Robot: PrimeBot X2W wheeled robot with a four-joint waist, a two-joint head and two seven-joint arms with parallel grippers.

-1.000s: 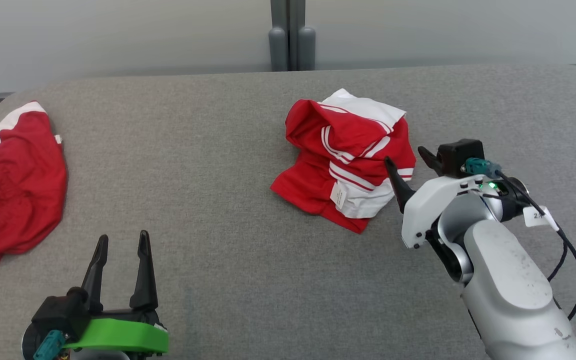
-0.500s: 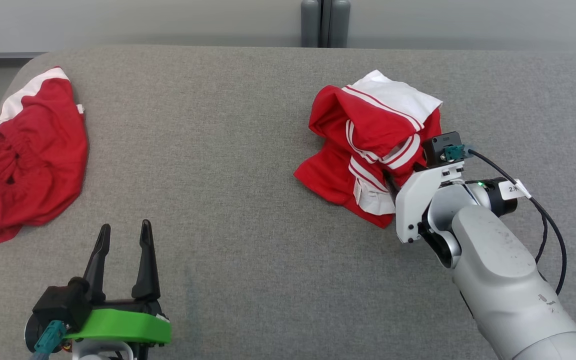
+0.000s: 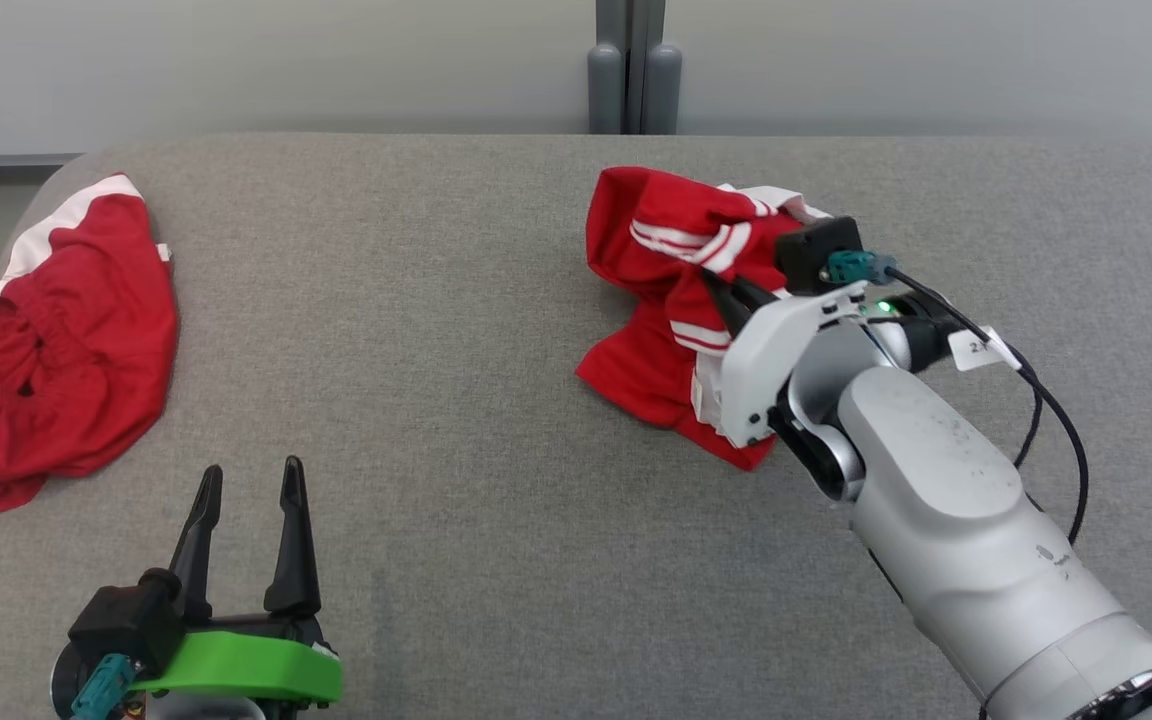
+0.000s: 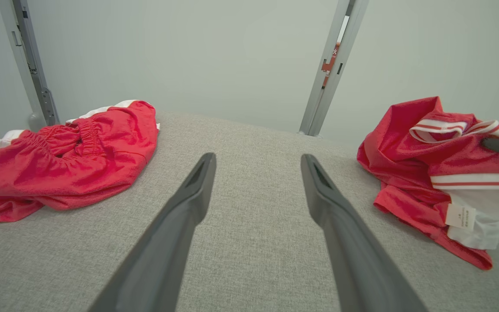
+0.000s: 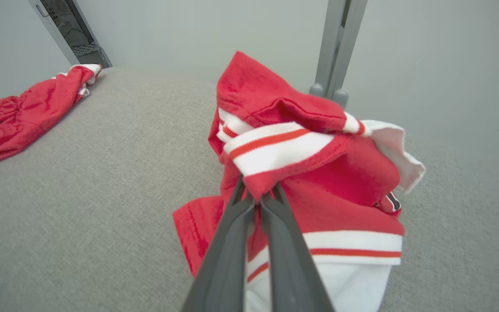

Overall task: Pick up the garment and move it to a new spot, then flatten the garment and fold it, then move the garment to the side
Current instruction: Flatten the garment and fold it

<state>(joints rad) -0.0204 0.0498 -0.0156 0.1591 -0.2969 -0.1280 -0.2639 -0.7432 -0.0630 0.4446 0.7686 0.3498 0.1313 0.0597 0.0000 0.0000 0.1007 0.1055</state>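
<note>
Right wrist view, centre: right hand (image 5: 258, 197) clenching garment (image 5: 340, 173) fold. Head view, lower left: left hand (image 3: 249, 468) hanging released over surface (image 3: 456, 400).

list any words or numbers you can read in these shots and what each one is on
"2", then a character I can't make out: small white tag on the black cable at the right arm.
White care label on the red and white garment: printed lines, too small to read.
Red sticker on the grey metal post: blurred, unreadable.
</note>
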